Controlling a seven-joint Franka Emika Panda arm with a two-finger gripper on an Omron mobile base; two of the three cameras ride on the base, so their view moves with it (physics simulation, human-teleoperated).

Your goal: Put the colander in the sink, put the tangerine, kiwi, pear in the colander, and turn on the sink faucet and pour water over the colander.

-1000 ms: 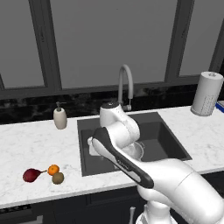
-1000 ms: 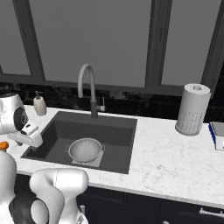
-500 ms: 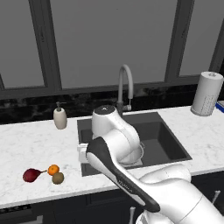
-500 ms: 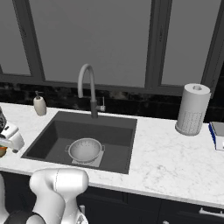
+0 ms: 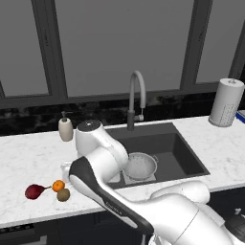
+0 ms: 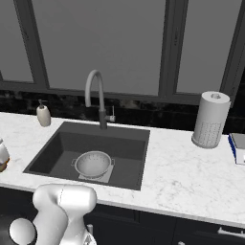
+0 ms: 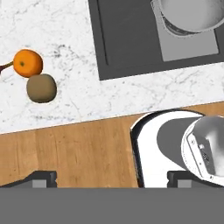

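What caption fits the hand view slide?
Open hand above the counter edge; tangerine and kiwi left, colander in sink.

White marbled counter [image 5: 28,158] is seen with the sink [image 5: 182,153] set into it. Pear [image 5: 33,192], tangerine [image 5: 58,185] and kiwi [image 5: 63,194] are clustered at the sink's 8 o'clock, tangerine and kiwi touching. Soap dispenser [image 5: 65,128] is placed at 10 o'clock, paper towel roll [image 5: 226,103] at 2 o'clock.

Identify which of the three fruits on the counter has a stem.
The pear, dark maroon and leftmost, with a thin stem pointing toward the orange tangerine; the kiwi is brownish-olive.
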